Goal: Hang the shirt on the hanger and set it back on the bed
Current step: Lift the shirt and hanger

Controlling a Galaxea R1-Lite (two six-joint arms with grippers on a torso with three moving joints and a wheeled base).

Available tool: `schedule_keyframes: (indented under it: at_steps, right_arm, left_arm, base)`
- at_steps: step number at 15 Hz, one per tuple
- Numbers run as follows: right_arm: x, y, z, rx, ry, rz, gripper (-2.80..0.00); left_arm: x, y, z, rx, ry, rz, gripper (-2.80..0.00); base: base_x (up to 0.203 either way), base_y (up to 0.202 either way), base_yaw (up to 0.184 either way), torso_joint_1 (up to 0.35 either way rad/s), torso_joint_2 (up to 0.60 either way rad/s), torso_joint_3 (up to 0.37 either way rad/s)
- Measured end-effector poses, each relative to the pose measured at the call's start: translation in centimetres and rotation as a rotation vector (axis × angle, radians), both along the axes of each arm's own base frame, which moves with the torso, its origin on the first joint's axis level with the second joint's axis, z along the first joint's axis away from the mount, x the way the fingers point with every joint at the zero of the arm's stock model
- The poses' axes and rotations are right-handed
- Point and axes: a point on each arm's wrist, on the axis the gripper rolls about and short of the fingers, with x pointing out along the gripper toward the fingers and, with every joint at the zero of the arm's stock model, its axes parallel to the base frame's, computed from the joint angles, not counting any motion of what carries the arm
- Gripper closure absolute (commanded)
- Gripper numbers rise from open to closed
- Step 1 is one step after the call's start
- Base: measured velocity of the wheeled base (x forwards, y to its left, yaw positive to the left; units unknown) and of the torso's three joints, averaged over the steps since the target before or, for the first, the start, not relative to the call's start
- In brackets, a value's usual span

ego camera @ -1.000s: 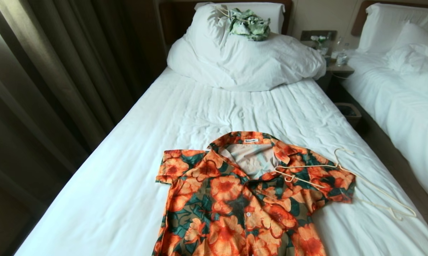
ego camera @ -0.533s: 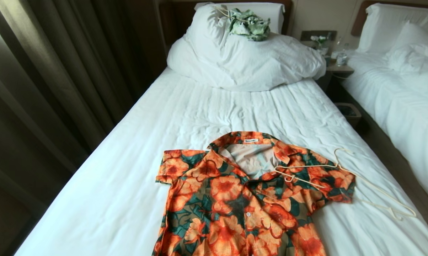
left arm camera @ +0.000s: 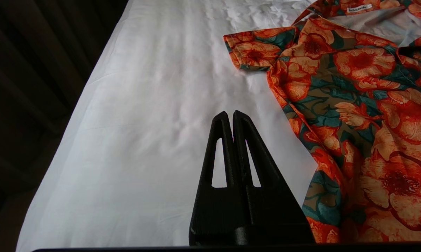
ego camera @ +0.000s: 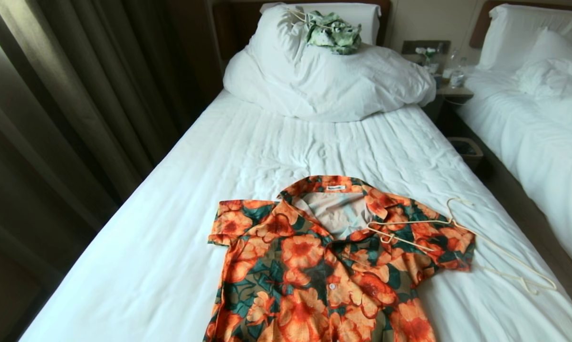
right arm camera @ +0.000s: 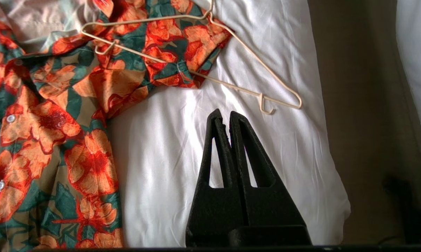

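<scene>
The shirt, orange flowers on dark green, lies flat on the bed with its collar open toward the headboard. A cream wire hanger rests across the shirt's right sleeve and on the sheet beside it. Neither arm is in the head view. In the left wrist view my left gripper is shut and empty over bare sheet, beside the shirt. My right gripper is shut and empty above the sheet, just short of the hanger and next to the shirt.
A bunched white duvet and pillow fill the head of the bed, with a pale green garment on top. Dark curtains hang at the left. A nightstand, a bin and a second bed stand at the right.
</scene>
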Motion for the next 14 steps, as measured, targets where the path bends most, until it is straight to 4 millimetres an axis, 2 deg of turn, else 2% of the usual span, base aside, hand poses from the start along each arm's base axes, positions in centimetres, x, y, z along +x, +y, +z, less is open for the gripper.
schedule_keyframes:
  at_steps: [3, 7, 12, 14]
  right_arm:
    - [6.4, -0.9, 0.9, 0.032, 0.162, -0.027, 0.00]
    - [12.8, -3.3, 0.9, 0.162, 0.363, 0.004, 0.00]
    - [20.2, -8.9, -0.6, 0.346, 0.596, 0.011, 0.00]
    - [22.1, -11.4, -2.2, 0.367, 0.710, 0.065, 0.00]
  left_arm:
    - [0.0, 0.0, 0.0, 0.000, 0.001, 0.000, 0.00]
    - [0.0, 0.0, 0.0, 0.000, 0.001, 0.000, 0.00]
    - [0.0, 0.0, 0.0, 0.000, 0.000, 0.000, 0.00]
    - [0.0, 0.0, 0.0, 0.000, 0.001, 0.000, 0.00]
  base:
    - [0.000, 0.000, 0.000, 0.000, 0.00, 0.000]
    - [0.000, 0.000, 0.000, 0.000, 0.00, 0.000]
    - [0.000, 0.000, 0.000, 0.000, 0.00, 0.000]
    - [0.000, 0.000, 0.000, 0.000, 0.00, 0.000]
